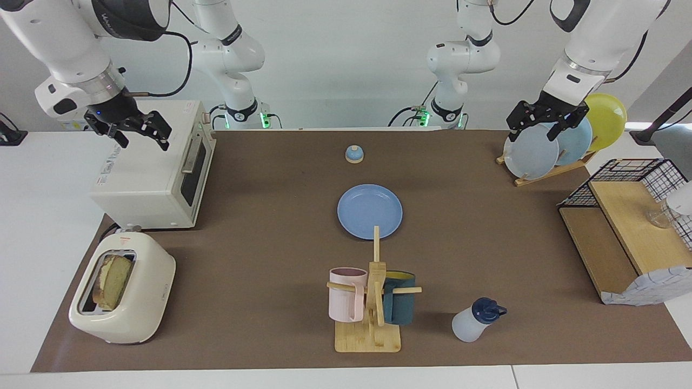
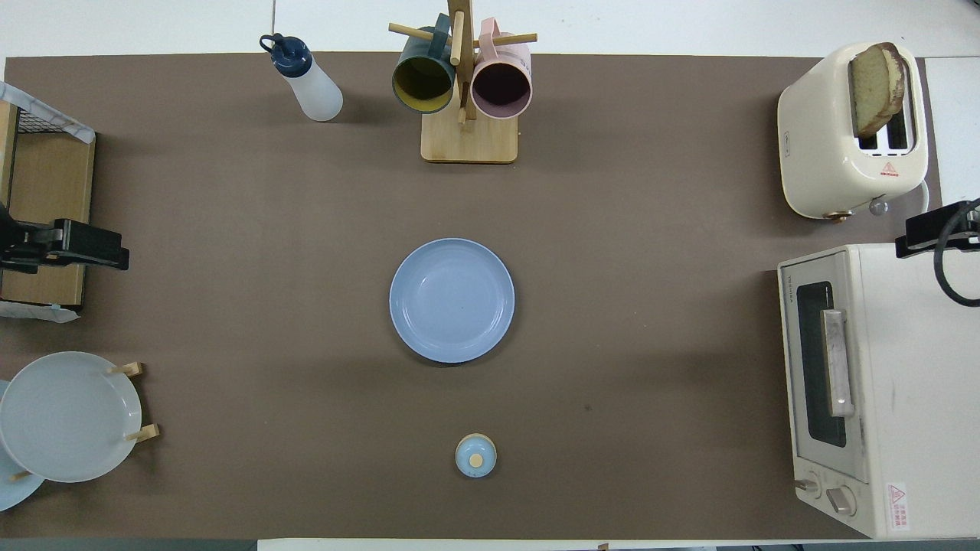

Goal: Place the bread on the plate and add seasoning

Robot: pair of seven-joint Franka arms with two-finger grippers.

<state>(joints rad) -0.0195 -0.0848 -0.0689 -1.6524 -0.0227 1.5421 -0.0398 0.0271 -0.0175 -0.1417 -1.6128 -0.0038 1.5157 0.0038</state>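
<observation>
So nothing's actually been done yet, far as I can tell. The bread (image 1: 112,282) is sitting in the toaster (image 1: 122,292) at the right arm's end of the surface, sticking up out of the slot. The plate (image 1: 370,210) is bare in the middle of the surface, and the seasoning (image 1: 477,320) bottle stands capped beside the mug rack (image 1: 373,302), farther from the robots than the plate. Whole job's left: pull the slice, drop it on the plate, then grab the bottle and shake some on.

Right claw (image 1: 138,132) hangs up in the air over the toaster oven (image 1: 157,173), fingers spread wide, holding nothing. The bread is well apart from it, with the toaster sitting farther from the robots than that oven. My guess is that arm goes for the slice, since it's the closer one.

Left claw (image 1: 546,120) is up by the wooden shelf at the left arm's end, also wide open and empty, well away from the seasoning.
</observation>
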